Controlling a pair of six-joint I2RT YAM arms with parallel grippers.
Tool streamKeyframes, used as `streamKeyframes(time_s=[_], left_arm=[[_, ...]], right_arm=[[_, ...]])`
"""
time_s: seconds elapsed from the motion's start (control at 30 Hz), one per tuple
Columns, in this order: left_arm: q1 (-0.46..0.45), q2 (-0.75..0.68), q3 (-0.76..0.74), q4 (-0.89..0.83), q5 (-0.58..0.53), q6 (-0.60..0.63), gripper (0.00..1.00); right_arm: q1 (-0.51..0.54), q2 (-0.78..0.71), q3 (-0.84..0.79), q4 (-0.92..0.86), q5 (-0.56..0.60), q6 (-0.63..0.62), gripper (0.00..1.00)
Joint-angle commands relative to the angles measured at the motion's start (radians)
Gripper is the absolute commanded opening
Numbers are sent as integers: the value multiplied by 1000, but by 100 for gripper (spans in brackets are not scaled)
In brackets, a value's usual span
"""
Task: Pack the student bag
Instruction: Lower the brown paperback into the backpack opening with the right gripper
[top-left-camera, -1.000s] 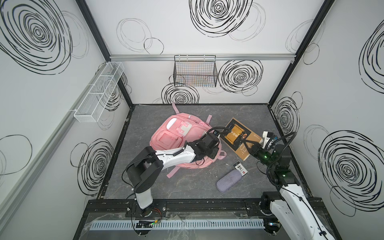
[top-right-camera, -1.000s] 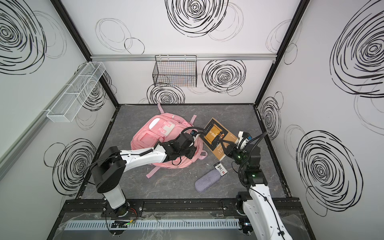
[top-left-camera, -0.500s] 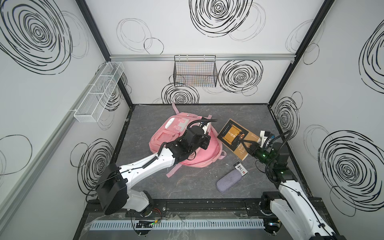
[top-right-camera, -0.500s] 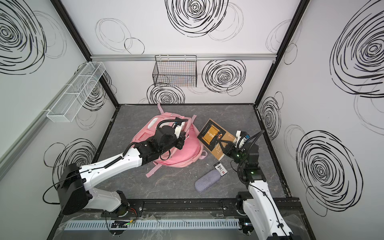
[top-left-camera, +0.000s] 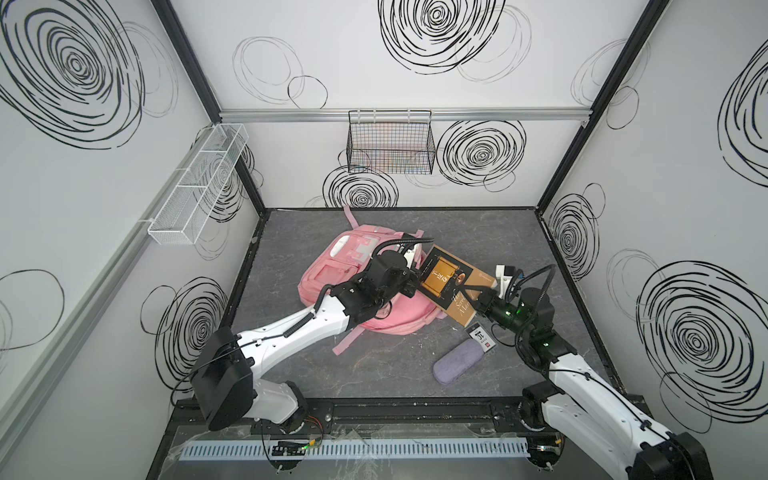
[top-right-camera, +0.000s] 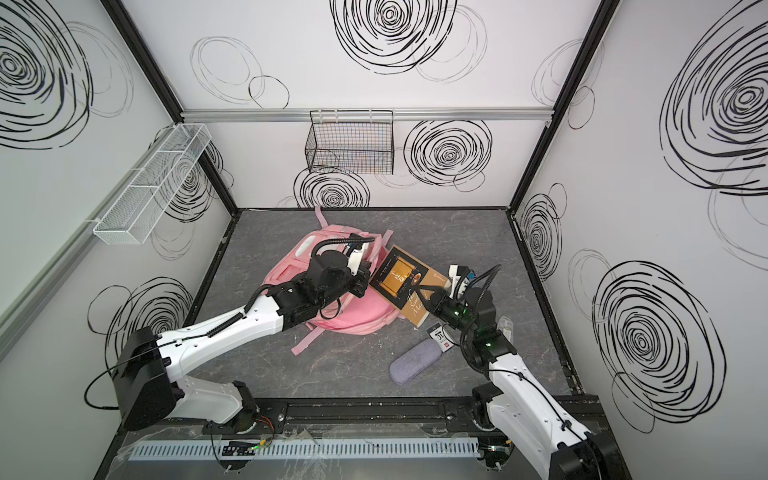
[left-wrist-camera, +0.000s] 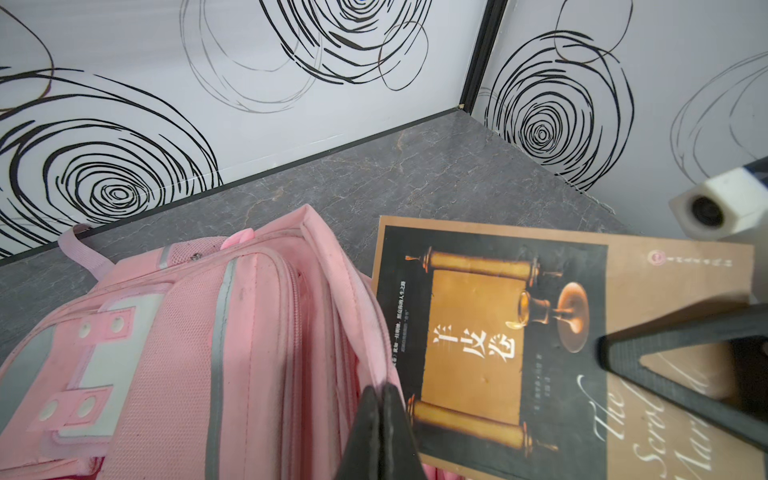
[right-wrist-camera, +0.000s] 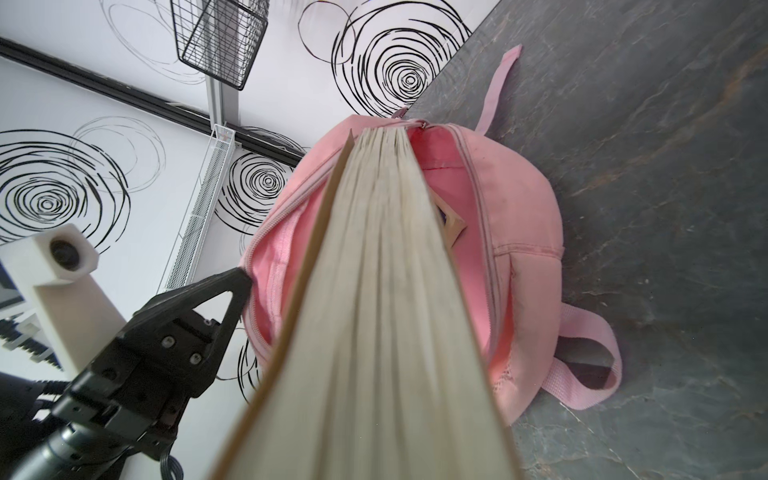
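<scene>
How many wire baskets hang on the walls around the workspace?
2: a black wire basket hangs at the back, and a white mesh basket runs along the left side. No others show.

This is a robot lab, more exactly a closed test cell. White walls (top-left-camera: 540, 62) stand on three sides of a grey, stone-look tabletop (top-left-camera: 478, 232), and black posts (top-left-camera: 586, 124) rise at its back corners. Black scribbled spirals (top-left-camera: 436, 25) cover all the walls. An aluminium rail (top-left-camera: 498, 114) runs along the back wall, with a black wire basket (top-left-camera: 390, 145) hung on it. A white mesh tray (top-left-camera: 199, 183) hangs on the left wall. At the front edge, two white-and-black arms (top-left-camera: 291, 336) are fixed on a black track (top-left-camera: 415, 411), with a slotted cable duct (top-left-camera: 374, 451) below it. Each wrist carries a small white camera (left-wrist-camera: 706, 210).
</scene>
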Motion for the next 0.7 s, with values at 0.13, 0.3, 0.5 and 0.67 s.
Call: streamKeyframes(time_s=[0.13,0.3,0.5,0.67], left_arm=[[5,-74,-7,131,31,32,0],[19,-84,-29,145,49,11,0],[24,-120,-68,177,89,-32,0],[24,-135,-77,185,121,-57,0]], right_arm=[[90,136,82,185,107,66,0],[125,262,128,230,65,110,0],[175,338,140,323,115,169,0],[224,413,178,350,151,195,0]])
